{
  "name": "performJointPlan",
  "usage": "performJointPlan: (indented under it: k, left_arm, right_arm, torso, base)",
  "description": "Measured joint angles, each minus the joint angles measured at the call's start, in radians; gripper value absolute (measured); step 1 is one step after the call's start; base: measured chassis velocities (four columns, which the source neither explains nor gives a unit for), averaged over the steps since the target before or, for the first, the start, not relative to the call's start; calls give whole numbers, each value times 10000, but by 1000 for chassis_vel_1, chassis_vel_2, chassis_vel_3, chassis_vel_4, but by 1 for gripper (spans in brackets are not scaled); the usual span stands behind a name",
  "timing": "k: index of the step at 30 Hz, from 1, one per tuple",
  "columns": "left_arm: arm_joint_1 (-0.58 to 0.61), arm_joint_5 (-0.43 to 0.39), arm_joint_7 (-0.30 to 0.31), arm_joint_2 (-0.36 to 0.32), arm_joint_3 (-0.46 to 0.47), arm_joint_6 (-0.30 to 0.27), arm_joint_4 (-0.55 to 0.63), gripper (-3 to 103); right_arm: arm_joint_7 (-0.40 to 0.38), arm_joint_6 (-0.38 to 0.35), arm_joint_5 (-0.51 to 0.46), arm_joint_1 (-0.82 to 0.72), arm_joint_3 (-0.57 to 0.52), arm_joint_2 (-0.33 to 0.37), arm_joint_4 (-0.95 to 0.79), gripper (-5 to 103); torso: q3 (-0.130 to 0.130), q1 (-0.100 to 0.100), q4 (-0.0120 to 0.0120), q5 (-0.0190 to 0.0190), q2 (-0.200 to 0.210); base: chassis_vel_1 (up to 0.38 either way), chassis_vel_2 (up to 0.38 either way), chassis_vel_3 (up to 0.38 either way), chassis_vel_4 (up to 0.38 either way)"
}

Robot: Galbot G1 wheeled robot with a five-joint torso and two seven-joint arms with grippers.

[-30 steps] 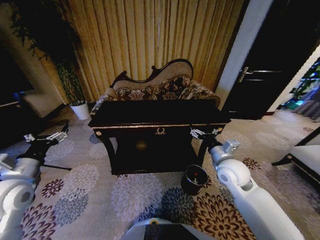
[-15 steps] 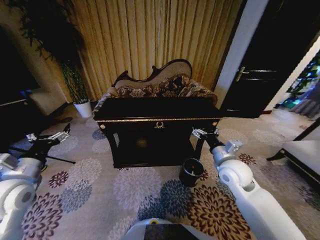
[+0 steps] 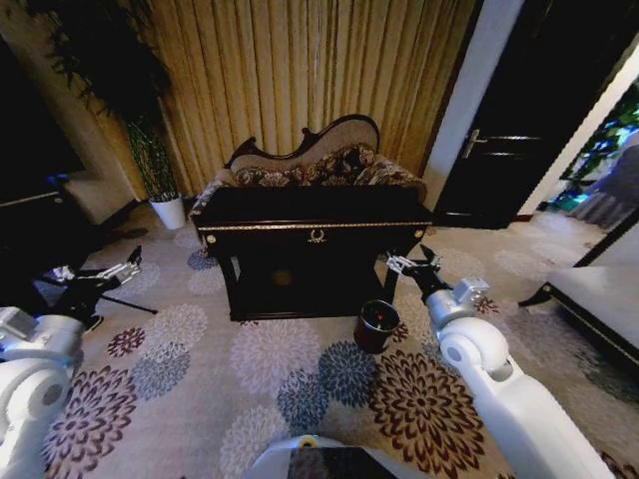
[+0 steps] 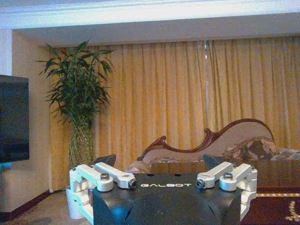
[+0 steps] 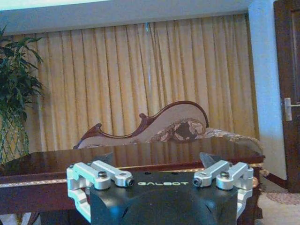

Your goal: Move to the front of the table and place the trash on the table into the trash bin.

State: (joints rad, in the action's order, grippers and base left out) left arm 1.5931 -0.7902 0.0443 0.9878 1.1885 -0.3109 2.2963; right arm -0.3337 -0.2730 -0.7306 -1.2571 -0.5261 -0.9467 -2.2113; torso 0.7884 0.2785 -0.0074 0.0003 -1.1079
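The left gripper (image 3: 128, 261) is seen at the left side of the head view, held out above the flowered carpet (image 3: 260, 374) and well apart from the table (image 3: 312, 205); its two fingers are spread, with nothing between them, as is also seen in the left wrist view (image 4: 158, 161). Behind it, a tall plant in a white pot (image 3: 168, 212) is placed near the golden curtain (image 3: 300, 70). The black table is found in the middle, in front of a carved sofa (image 3: 319, 160). No trash is seen lying on its dark glossy top. The trash bin (image 3: 376, 325) is standing on the carpet just beside the table's front right leg. The right gripper (image 3: 417, 259) is held near the table's right front corner, above the bin, and its fingers are also spread and empty.
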Motion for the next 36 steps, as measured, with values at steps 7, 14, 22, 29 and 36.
performJointPlan:
  k: [7, 14, 22, 29, 36]
  left_arm:
    - [25, -5, -8, -1, 23, 12, 58, 100]
    - [80, -7, -16, 35, 52, 24, 98, 100]
    - [169, -2, -23, 64, 84, 48, 144, 100]
    - [212, 17, -25, 98, 73, 69, 172, 100]
    - [261, 39, -18, 131, -4, 339, 163, 100]
  right_arm:
    - [5, 35, 0, -46, -49, -15, 0, 100]
    - [10, 80, 2, -69, -79, -6, 24, 100]
    - [14, 121, 6, -91, -63, -14, 50, 100]
    - [24, 326, 71, -122, 17, -7, 132, 100]
    - [43, 492, 191, -102, 105, -21, 292, 100]
  torso:
    - [-1, -2, 3, -3, -1]
    - [-1, -2, 3, -5, -1]
    - [-1, -1, 3, -3, 0]
    - [-2, -3, 1, 0, -1]
    - [0, -1, 8, -8, 0]
  base:
    - [205, -204, -192, 196]
    - [193, -185, -186, 183]
    - [179, -197, -174, 183]
    - [182, -176, -164, 179]
    - [63, -26, -100, 37]
